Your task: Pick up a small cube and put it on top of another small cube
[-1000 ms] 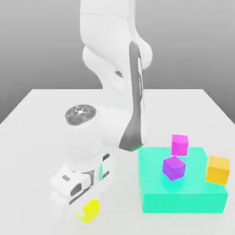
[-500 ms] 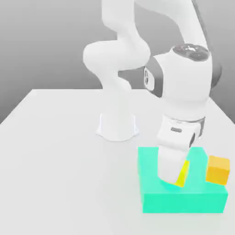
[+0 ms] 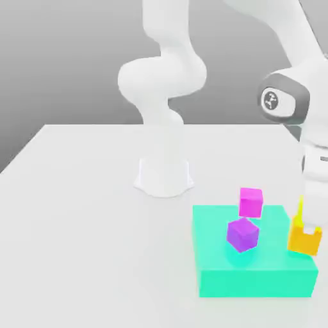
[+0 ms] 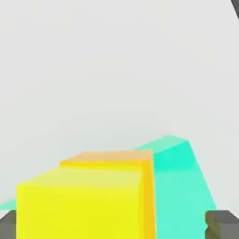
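Observation:
The small yellow cube (image 3: 299, 209) sits on top of the orange cube (image 3: 296, 240) at the exterior view's right, on the teal block's right edge. In the hand view the yellow cube (image 4: 79, 205) is close up, with the orange cube (image 4: 109, 158) just behind and under it. My gripper (image 3: 305, 221) reaches down around both cubes, and one white finger (image 3: 310, 231) overlaps the orange cube's front. The gripper (image 4: 119, 227) is open: one dark fingertip (image 4: 7, 225) lies by the yellow cube and the other stands apart from it.
A teal block (image 3: 211, 256) lies on the white table, carrying a magenta-pink cube (image 3: 250, 202) and a purple cube (image 3: 243, 234). The arm's white base (image 3: 164, 176) stands behind it. The table's right edge runs close to the orange cube.
The gripper carried the yellow cube from the table's front left, over the teal block, to the orange cube. The pink and purple cubes, hidden half a second ago, show again.

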`<move>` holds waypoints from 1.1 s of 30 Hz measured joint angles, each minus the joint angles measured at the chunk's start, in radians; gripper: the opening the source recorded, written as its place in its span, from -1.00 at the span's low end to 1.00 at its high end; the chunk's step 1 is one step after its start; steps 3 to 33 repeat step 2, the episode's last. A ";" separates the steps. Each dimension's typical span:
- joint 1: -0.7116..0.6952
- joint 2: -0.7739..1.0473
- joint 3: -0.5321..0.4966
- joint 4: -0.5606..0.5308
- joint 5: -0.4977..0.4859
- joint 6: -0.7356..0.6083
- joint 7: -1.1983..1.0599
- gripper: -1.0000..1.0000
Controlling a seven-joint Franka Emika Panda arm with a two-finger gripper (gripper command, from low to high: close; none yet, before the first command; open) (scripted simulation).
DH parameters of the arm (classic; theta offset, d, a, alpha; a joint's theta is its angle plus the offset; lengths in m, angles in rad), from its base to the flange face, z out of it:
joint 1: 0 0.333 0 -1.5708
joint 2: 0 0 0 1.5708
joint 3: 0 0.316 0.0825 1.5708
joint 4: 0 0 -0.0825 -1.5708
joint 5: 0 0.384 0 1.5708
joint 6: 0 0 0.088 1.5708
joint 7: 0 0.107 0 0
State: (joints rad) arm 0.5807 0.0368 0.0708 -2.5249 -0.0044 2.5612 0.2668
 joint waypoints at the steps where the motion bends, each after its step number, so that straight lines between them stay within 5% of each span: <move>1: 0.000 -0.024 0.000 0.006 0.002 -0.030 -0.002 1.00; 33: 0.000 -0.054 0.000 0.013 0.006 -0.066 -0.004 1.00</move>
